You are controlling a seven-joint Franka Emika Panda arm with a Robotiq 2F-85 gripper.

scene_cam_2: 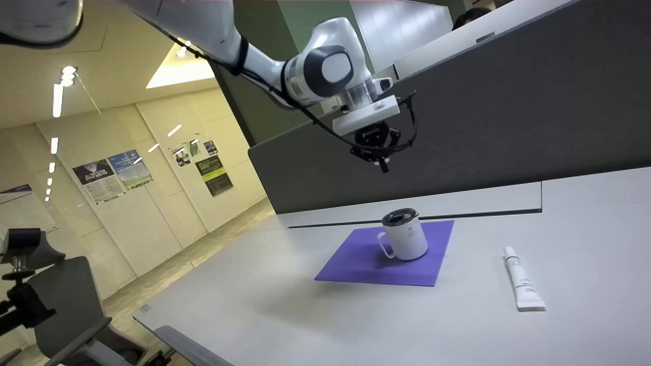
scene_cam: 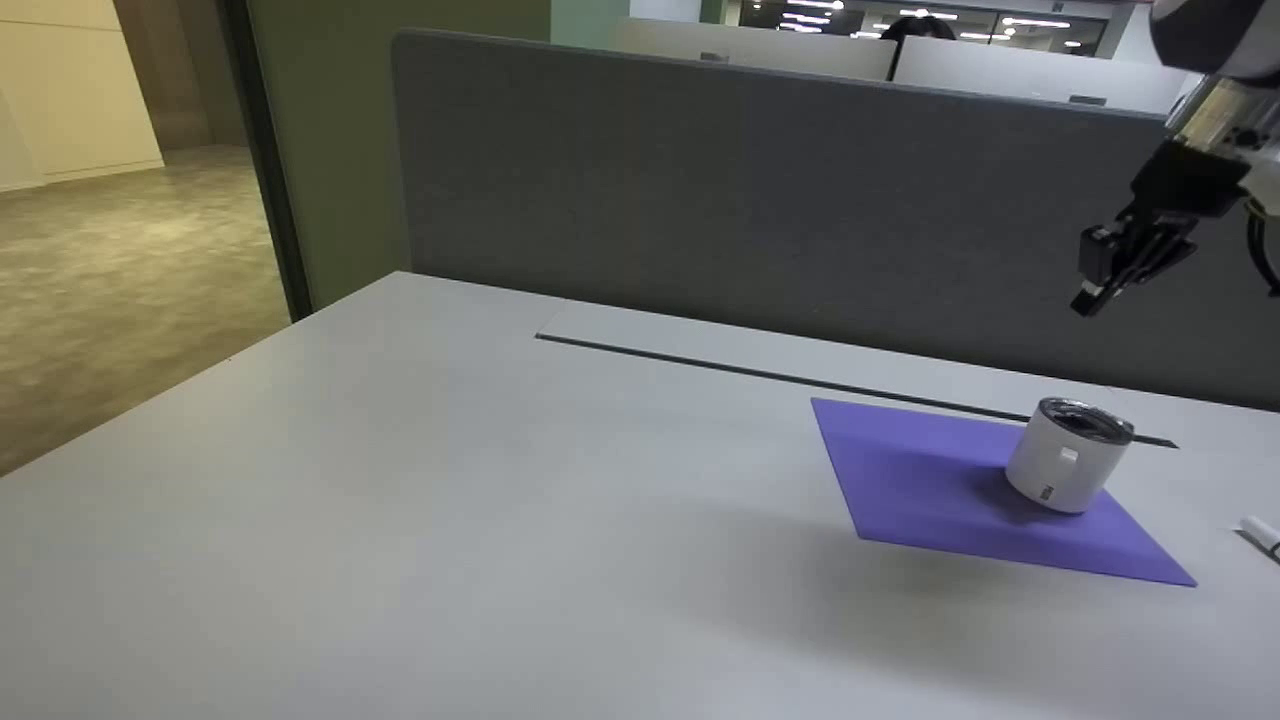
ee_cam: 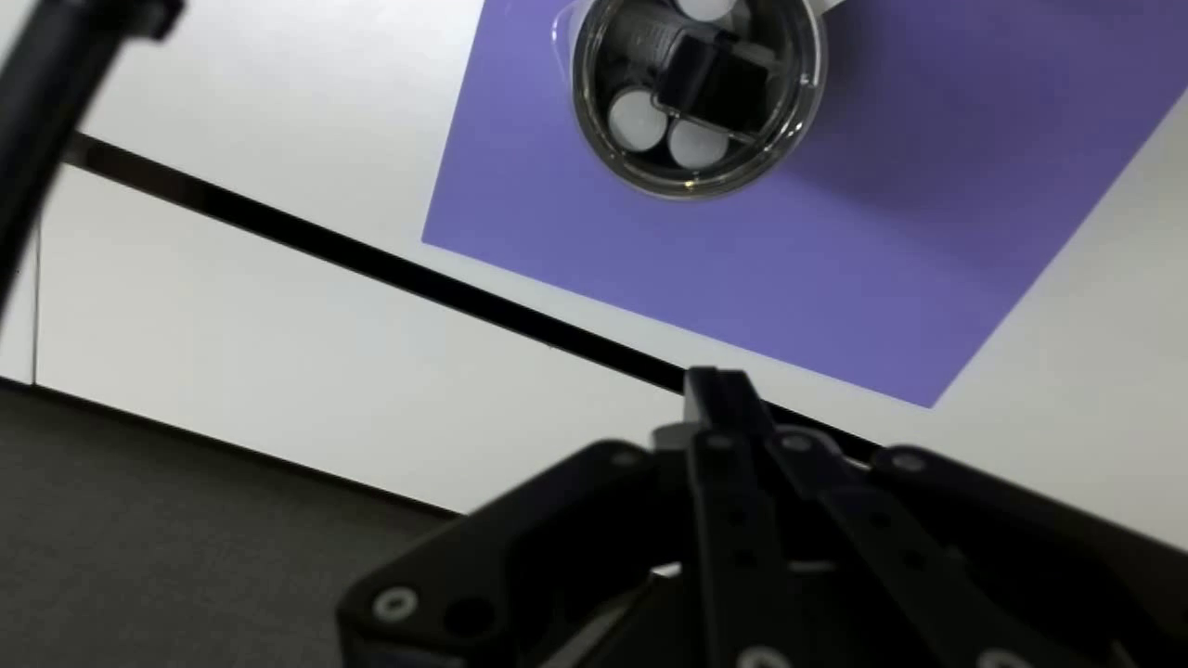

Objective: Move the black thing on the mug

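Observation:
The white mug (scene_cam: 1060, 468) stands upright on the purple mat and also shows in an exterior view (scene_cam_2: 408, 240). Its clear lid faces up in the wrist view, with a round rim (ee_cam: 689, 188). A small black piece (ee_cam: 685, 72) lies across the lid beside a dark rectangular area. In the exterior views I cannot pick this piece out from the dark lid top. My gripper (ee_cam: 727, 376) has its fingertips together with nothing between them. It hangs above the mug, apart from it, toward the grey panel, in both exterior views (scene_cam: 1088, 300) (scene_cam_2: 383, 166).
The purple mat (scene_cam: 920, 490) lies under the mug. A long dark strip (scene_cam: 740, 370) crosses the tabletop behind it. A white tube (scene_cam_2: 522, 284) lies to one side. A dark grey panel (scene_cam: 700, 190) stands along the table's back edge. A cable (scene_cam_2: 315, 119) hangs along the arm.

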